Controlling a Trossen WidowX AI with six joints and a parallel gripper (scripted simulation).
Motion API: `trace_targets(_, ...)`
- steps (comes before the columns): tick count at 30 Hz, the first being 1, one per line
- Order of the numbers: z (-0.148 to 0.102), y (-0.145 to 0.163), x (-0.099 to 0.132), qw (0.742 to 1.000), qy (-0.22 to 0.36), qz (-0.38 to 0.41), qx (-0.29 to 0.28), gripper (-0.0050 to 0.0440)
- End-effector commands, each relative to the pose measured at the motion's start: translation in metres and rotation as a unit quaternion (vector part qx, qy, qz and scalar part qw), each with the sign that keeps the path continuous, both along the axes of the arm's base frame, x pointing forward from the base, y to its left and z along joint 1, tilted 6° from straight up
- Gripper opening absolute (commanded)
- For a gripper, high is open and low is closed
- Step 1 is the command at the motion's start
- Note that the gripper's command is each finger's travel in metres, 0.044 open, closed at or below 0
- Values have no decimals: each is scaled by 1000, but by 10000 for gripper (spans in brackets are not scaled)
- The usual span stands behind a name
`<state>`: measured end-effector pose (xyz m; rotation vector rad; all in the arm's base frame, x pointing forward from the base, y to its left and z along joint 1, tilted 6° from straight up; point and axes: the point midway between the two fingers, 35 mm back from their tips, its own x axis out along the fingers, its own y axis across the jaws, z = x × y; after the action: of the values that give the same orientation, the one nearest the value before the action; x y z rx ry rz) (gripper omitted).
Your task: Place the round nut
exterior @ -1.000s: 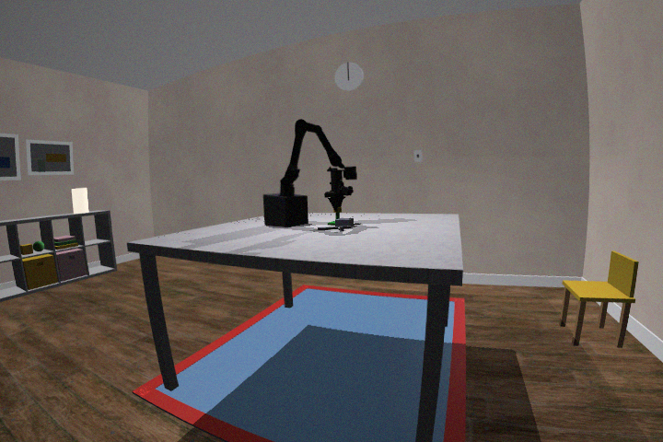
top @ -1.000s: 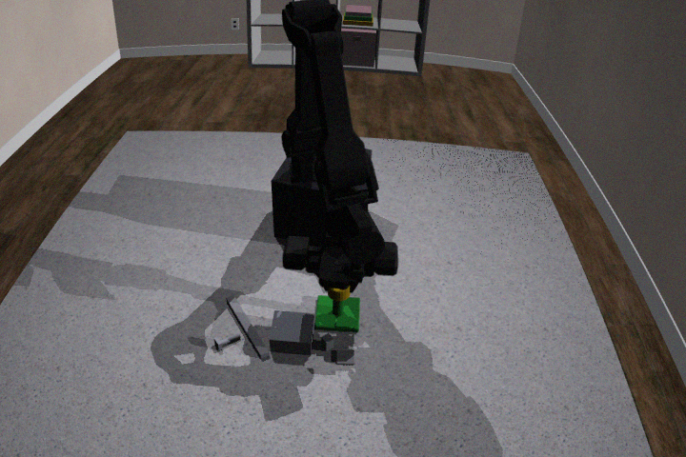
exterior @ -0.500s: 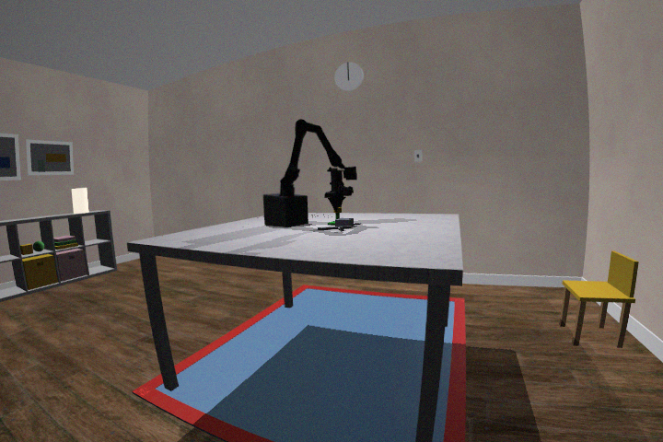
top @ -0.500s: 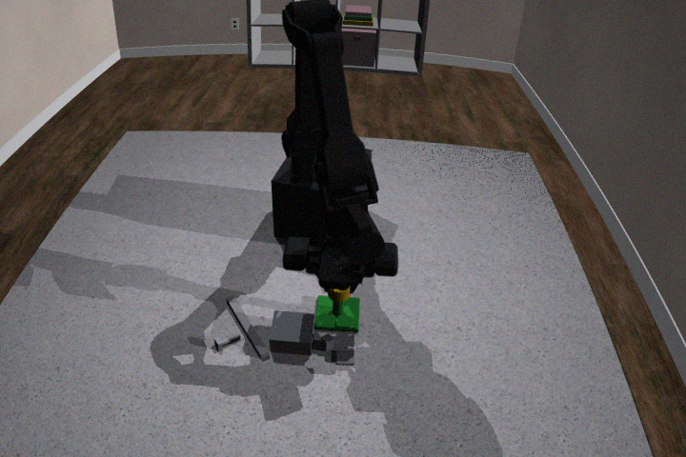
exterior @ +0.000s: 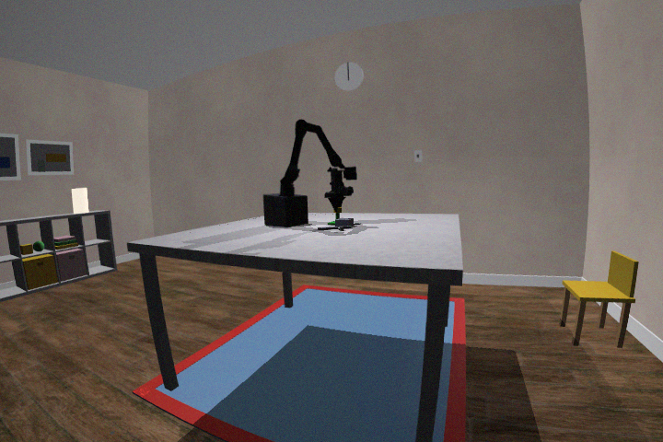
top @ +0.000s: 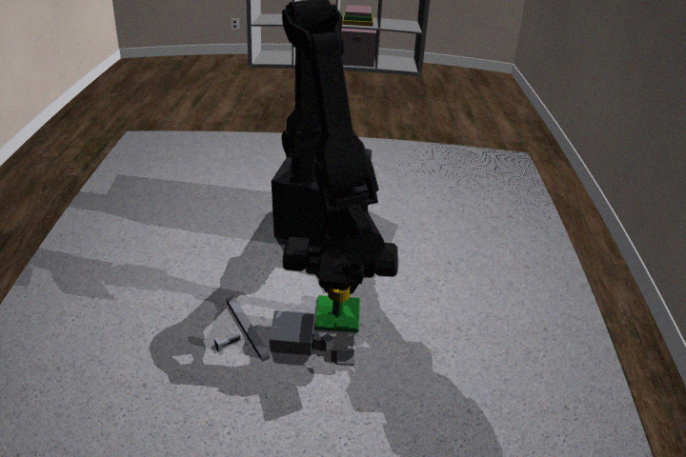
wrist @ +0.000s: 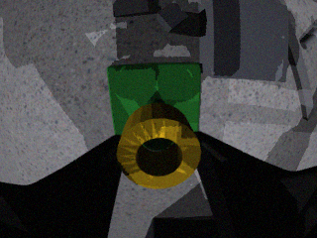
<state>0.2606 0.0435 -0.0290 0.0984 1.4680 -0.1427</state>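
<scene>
Wrist: fingers clamp round nut above green base.

My fingers look matt black, plastic-like, no shine. The round nut they're clamped on is yellow w/ faceted faces and a dull sheen, plastic or painted metal, can't tell which. Peg base is flat green, smooth, slightly glossy in wrist view. Table has a speckled grey top, stone-like grain, matt. Grey blocks beside the base look smooth, matt, metal-ish. The small bolt reads as dull grey metal. Floor is wood planks, brown, visible grain, low sheen. Arm is matt black throughout, smooth panels.
</scene>
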Motion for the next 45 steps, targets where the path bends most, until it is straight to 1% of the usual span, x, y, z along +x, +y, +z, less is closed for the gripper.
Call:
trace_targets(1, -5, -1, 0, 1000, 2, 1, -2, 0)
trace_targets(45, -30, -1, 4, 1000, 2, 1, -2, 0)
